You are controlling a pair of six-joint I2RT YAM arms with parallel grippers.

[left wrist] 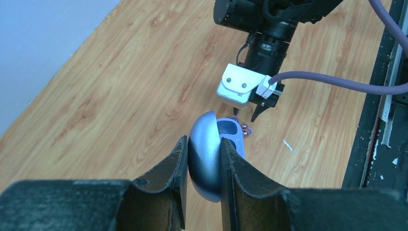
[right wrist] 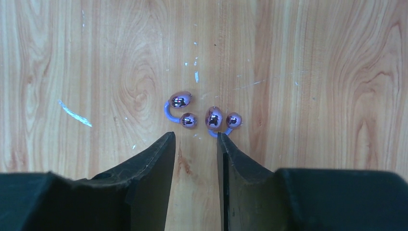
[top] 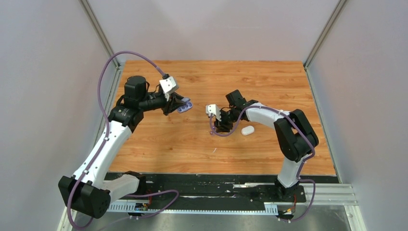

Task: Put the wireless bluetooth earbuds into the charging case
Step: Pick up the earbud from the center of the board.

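Grey-walled cell enclosing a wood-grain table (top: 269,86). The left arm reaches over the far-left quarter of the table. The left gripper (left wrist: 204,140) is clamped on the domed half of an open lavender charging case (top: 184,107), which appears lifted clear of the board with its cavity turned toward the centre. The right gripper (right wrist: 195,137) hangs near the table's middle, empty, its jaws parted by a narrow gap. A closed white oval case (top: 248,130) lies just beside it, toward the right edge. Two clip-style earbuds lie on the board directly ahead of the right fingertips. The first earbud (right wrist: 180,109) has its paired purple beads lined roughly along the fingers. The second earbud (right wrist: 222,119) has its beads set across them, close by one fingertip. The right arm is nearer, and the first earbud's axis probably suits a pinch.
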